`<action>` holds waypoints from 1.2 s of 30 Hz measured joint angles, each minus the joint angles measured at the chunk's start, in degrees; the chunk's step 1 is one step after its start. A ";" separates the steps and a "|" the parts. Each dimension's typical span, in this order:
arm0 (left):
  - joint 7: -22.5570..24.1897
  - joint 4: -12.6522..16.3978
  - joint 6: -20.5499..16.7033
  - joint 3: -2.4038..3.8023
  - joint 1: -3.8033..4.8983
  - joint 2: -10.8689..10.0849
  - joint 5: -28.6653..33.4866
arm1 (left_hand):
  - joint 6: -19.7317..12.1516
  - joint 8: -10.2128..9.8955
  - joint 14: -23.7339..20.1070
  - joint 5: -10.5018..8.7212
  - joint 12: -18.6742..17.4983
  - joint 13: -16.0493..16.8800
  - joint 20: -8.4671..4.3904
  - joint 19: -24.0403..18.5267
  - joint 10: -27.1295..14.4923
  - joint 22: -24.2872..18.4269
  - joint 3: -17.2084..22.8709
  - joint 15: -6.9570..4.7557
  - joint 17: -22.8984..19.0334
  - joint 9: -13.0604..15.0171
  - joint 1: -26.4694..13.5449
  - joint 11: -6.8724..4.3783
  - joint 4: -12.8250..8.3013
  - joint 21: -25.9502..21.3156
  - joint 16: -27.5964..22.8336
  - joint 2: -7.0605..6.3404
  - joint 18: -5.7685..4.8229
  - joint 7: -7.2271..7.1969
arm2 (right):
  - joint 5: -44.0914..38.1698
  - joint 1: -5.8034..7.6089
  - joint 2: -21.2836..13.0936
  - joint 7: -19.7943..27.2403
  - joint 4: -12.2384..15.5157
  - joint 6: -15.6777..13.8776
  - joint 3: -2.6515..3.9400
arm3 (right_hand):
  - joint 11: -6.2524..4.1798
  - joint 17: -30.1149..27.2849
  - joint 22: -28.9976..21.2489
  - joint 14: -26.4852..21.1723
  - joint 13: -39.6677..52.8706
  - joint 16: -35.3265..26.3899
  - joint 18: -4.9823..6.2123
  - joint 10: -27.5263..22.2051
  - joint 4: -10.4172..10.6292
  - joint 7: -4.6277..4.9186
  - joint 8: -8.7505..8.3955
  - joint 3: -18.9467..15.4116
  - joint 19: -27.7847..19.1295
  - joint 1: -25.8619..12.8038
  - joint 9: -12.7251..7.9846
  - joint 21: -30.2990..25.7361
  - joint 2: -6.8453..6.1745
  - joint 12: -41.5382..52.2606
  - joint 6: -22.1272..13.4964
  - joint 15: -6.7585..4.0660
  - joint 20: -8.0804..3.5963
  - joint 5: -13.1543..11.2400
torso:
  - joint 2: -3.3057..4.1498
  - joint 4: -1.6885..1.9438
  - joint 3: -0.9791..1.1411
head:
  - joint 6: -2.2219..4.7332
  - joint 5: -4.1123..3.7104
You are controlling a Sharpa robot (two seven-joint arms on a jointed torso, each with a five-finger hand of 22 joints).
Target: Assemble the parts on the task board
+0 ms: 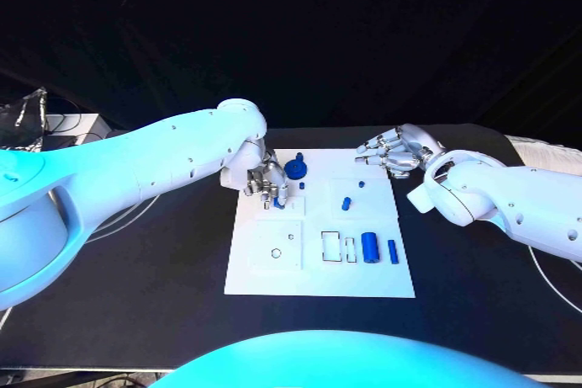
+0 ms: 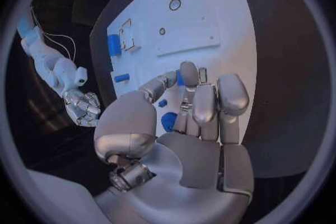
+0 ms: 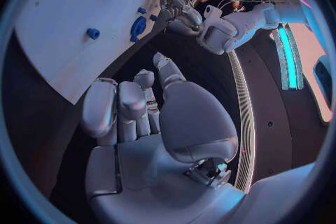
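Observation:
The white task board (image 1: pixel 261 274) lies mid-table. My left hand (image 1: pixel 267 184) hangs over its far left part, fingers pointing down, and pinches a small blue part (image 1: pixel 279 204) between thumb and fingertip; the same small blue part (image 2: pixel 179 79) peeks out between the fingertips (image 2: pixel 189 73). A round blue part (image 1: pixel 297 165) stands just beside that hand. Small blue pegs (image 1: pixel 346 204) lie mid-board. A blue cylinder (image 1: pixel 370 247) and a thin blue bar (image 1: pixel 393 251) lie near the right edge. My right hand (image 1: pixel 390 155) hovers off the board's far right corner, fingers apart, holding nothing.
A raised white plate (image 1: pixel 277 245) with a small hole lies on the board's near left. Rectangular slots (image 1: pixel 332 246) sit beside the cylinder. Cables (image 1: pixel 73 127) trail at the table's far left. Black tabletop (image 1: pixel 145 279) surrounds the board.

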 measured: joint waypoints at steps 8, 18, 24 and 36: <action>0.00 -0.22 -0.08 0.03 -0.02 0.16 0.00 | 0.02 -0.13 0.01 0.31 0.00 0.00 0.00 0.00 0.03 0.00 0.03 0.01 -0.08 0.11 -0.13 0.04 -0.05 0.00 0.00 0.13 0.00 0.00 | 0.00 0.00 0.05 0.00 -0.01 0.01 0.00 | -0.01 0.00 -0.01 0.00 0.00 0.00 0.00 -0.01 0.00 0.00 0.00 0.00 0.00 0.00 0.00 0.00 0.00 0.00 0.00 0.00 0.00 0.00 | -0.01 0.02 -0.01 | 0.00 0.07; -0.09 -0.46 -0.11 0.05 -0.08 0.54 -0.15 | 0.14 -0.13 0.10 0.34 0.00 -0.01 0.00 0.00 0.03 0.00 0.03 0.10 -0.14 0.44 -0.13 0.04 -0.06 0.00 0.00 0.13 0.00 0.10 | 0.00 0.00 0.06 0.00 0.00 0.03 0.00 | 0.00 0.00 -0.01 0.00 0.00 0.00 0.00 -0.01 0.00 -0.04 0.00 0.00 0.00 0.00 0.00 0.00 0.00 0.00 -0.04 0.00 0.00 0.00 | 0.02 0.00 0.01 | 0.00 0.12; -0.10 -0.15 -0.11 -0.01 -0.10 0.51 -0.20 | 0.21 -0.13 0.10 0.34 0.00 -0.07 0.00 0.00 0.02 0.00 0.02 0.10 -0.19 0.41 -0.12 0.04 -0.06 -0.01 0.00 0.13 0.00 0.17 | 0.00 0.00 -0.01 0.00 0.03 0.05 0.00 | 0.00 0.00 -0.01 0.00 0.00 0.00 0.00 0.00 0.00 -0.04 0.00 0.00 0.00 0.00 0.00 0.00 0.00 0.00 -0.04 0.00 0.00 0.00 | 0.02 -0.01 0.04 | 0.00 0.03; -0.01 1.81 -0.97 -0.02 -0.27 -0.33 -0.71 | 0.21 -0.15 0.11 0.30 0.00 -0.12 0.00 -0.01 0.02 0.00 0.05 0.11 -0.28 0.51 -0.12 0.05 -0.03 0.20 0.00 0.12 0.00 0.17 | 0.00 0.00 -0.07 0.00 0.05 0.10 0.00 | 0.01 0.00 -0.01 0.00 0.00 0.00 0.00 0.02 0.00 -0.05 0.00 0.00 0.00 0.00 0.01 0.00 0.00 0.00 -0.05 0.00 0.00 0.00 | -0.02 0.00 0.02 | 0.00 -0.12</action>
